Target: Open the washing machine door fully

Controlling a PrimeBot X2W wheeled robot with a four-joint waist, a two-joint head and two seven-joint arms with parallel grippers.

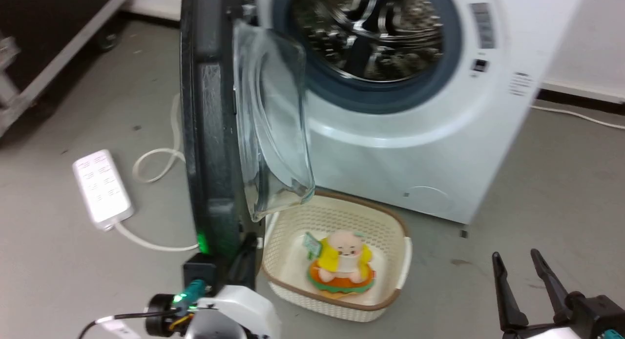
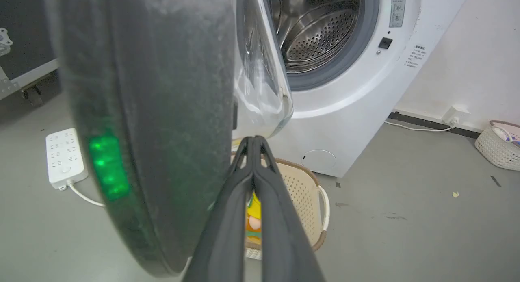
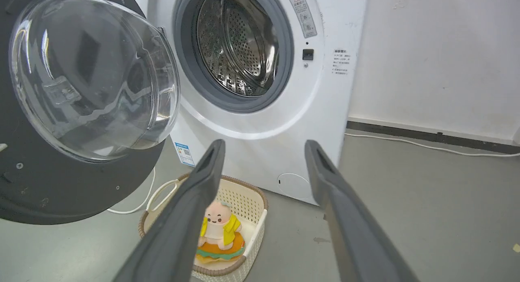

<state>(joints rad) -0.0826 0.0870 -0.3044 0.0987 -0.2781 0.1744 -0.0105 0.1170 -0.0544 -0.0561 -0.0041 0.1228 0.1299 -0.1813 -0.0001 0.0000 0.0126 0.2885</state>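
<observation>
Near the washing machine door (image 1: pixel 210 134), a basket (image 1: pixel 390 217) with toy (image 1: pixel 342 265)

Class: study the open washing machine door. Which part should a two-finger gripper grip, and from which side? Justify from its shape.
Grip the washing machine door by its black outer rim at the free edge, coming from the robot's side with one finger on each face. It stands edge-on there, likely narrow enough to straddle; the bulging glass bowl is smooth and too wide.
</observation>
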